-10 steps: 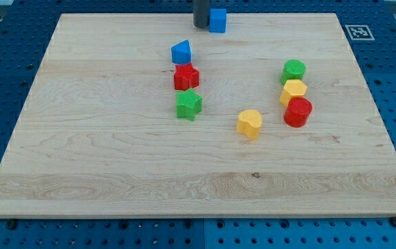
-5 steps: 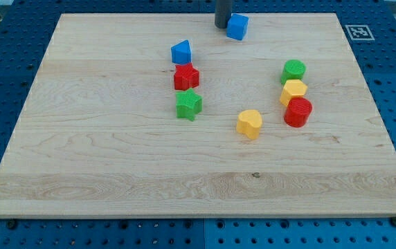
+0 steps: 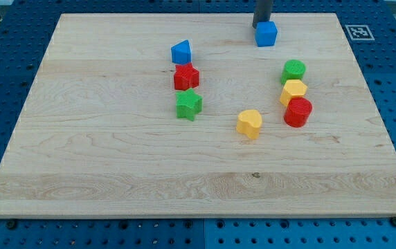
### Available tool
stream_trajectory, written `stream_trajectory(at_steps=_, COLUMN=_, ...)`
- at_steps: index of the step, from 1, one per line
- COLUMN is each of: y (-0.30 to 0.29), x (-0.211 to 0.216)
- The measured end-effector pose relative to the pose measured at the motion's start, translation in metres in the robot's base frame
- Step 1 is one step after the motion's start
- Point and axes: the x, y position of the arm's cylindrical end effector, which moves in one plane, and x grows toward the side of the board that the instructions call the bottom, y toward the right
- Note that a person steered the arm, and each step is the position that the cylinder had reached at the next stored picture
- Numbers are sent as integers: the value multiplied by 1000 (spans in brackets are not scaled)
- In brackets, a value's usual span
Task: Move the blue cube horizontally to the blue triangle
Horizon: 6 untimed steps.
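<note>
Our tip (image 3: 261, 25) — the lower end of a straight dark rod with no jaws to spread or press together, so there is no grip state to tell — sits at the wooden board's (image 3: 115, 166) top edge, touching or just beside the small blue plastic cube (image 3: 266, 33) at about the cube's 11 o'clock.

The blue triangular block (image 3: 181, 52) lies well apart from the cube, at roughly its 8 o'clock, with a red star-like block (image 3: 186, 77) and a green star-like block (image 3: 189, 104) just below it.

We judge the pushing step in hand, but the cube is not yet level with the triangle. The next move calls for rounding the cube to its 3 o'clock side — then pushing it towards 9 o'clock, stopping at the blue triangle.
</note>
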Motion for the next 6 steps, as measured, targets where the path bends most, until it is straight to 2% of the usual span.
stream_trajectory(at_steps=3, y=0, x=48)
stream_trajectory(at_steps=6, y=68, x=44)
